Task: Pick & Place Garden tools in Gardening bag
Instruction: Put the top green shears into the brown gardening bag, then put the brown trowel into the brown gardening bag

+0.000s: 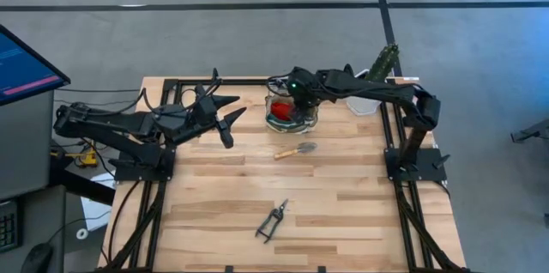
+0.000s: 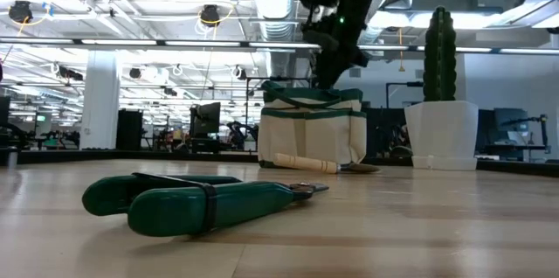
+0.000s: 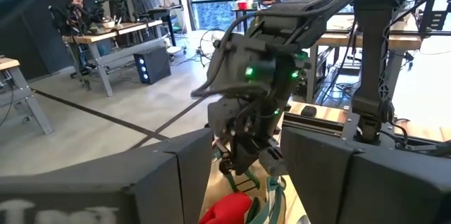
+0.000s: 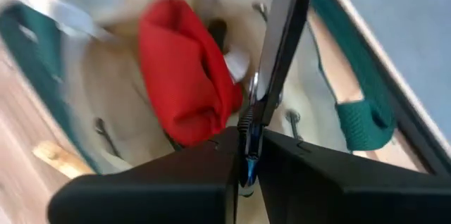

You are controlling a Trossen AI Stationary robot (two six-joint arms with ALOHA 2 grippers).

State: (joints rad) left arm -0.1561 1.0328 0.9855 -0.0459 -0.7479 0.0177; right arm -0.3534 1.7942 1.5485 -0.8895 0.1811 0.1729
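Above the gardening bag (image 1: 291, 115), upper centre: right end effector (image 1: 298, 93) clamped on a thin metal tool (image 4: 282, 48). Left end effector (image 1: 225, 112), jaws apart, empty, left of bag.

Gardening bag (image 1: 292, 115) mouth blocked by right pincer (image 1: 294, 93) above it, cactus pot (image 1: 367, 101) crowding its right, bare tabletop (image 1: 214, 204) front-left
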